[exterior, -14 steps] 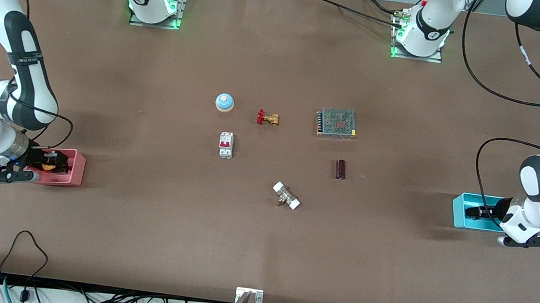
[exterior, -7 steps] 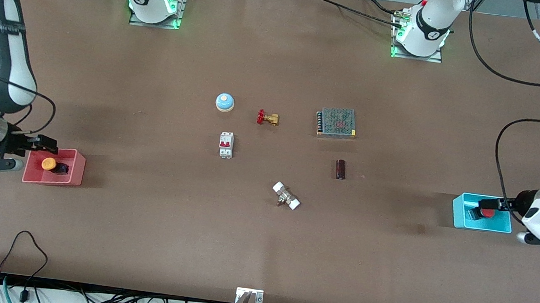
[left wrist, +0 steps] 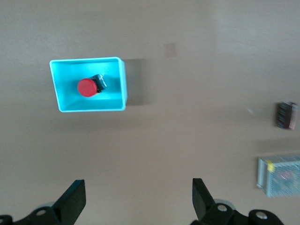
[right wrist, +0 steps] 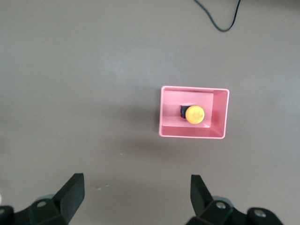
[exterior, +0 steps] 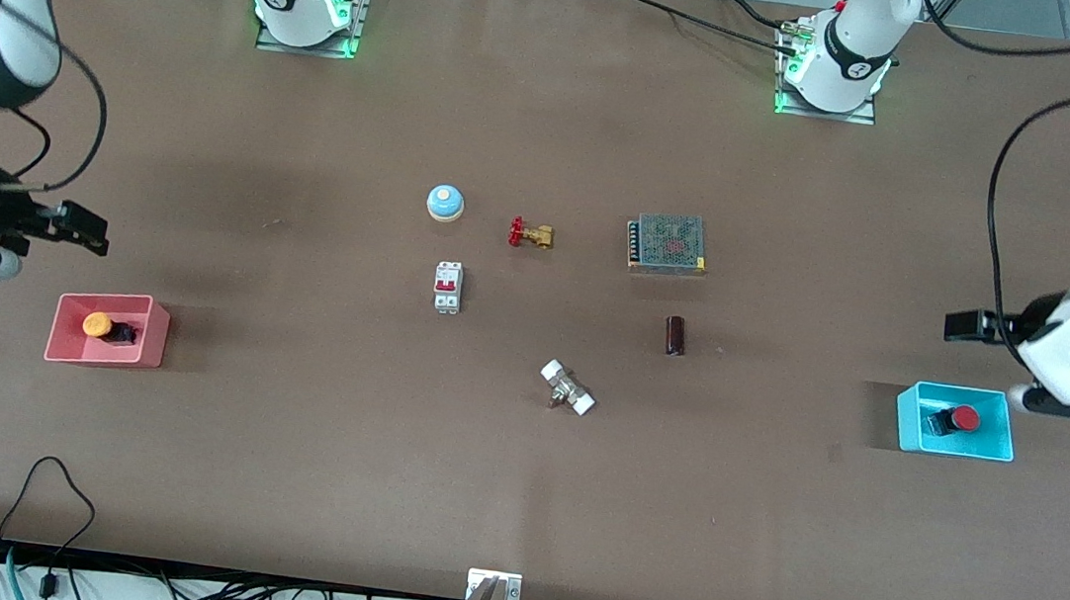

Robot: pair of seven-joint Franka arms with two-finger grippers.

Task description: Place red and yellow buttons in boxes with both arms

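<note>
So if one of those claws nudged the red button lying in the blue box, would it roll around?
Probably a little. The red button lies on its side in the blue box, and its round cap looks apt to roll. The box walls would likely stop it. It looks small, stiff and light.

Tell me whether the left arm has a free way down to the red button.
Probably yes. The left gripper is open and empty above bare table beside the cyan box, and the red button lies uncovered in it.
</note>
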